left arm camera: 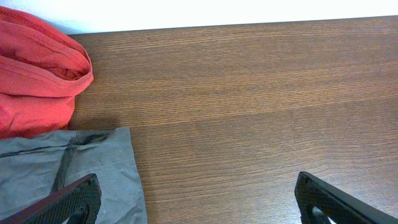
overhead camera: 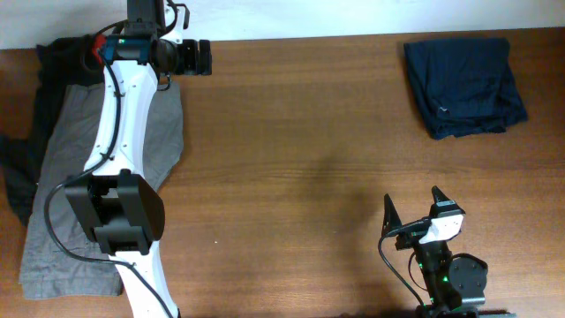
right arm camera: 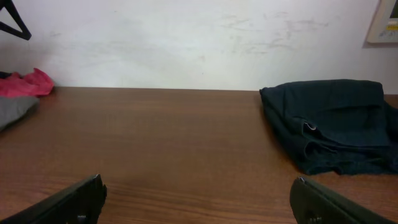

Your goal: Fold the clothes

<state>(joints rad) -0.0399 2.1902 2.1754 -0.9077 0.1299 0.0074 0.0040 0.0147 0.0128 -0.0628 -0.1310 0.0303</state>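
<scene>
A grey garment (overhead camera: 71, 177) lies spread along the table's left side, over a dark garment (overhead camera: 40, 97). It also shows at the lower left of the left wrist view (left arm camera: 62, 168), next to a crumpled red garment (left arm camera: 34, 74). A folded navy garment (overhead camera: 463, 84) lies at the back right and shows in the right wrist view (right arm camera: 329, 124). My left gripper (overhead camera: 163, 12) (left arm camera: 198, 186) is open and empty at the back left, over the grey garment's corner. My right gripper (overhead camera: 413, 208) (right arm camera: 198, 186) is open and empty near the front right, well short of the navy garment.
The brown wooden table (overhead camera: 291, 159) ends at a white wall along the back (right arm camera: 186, 43). My left arm (overhead camera: 119, 124) stretches over the grey garment. The red garment barely shows in the overhead view (overhead camera: 92, 49), behind the arm.
</scene>
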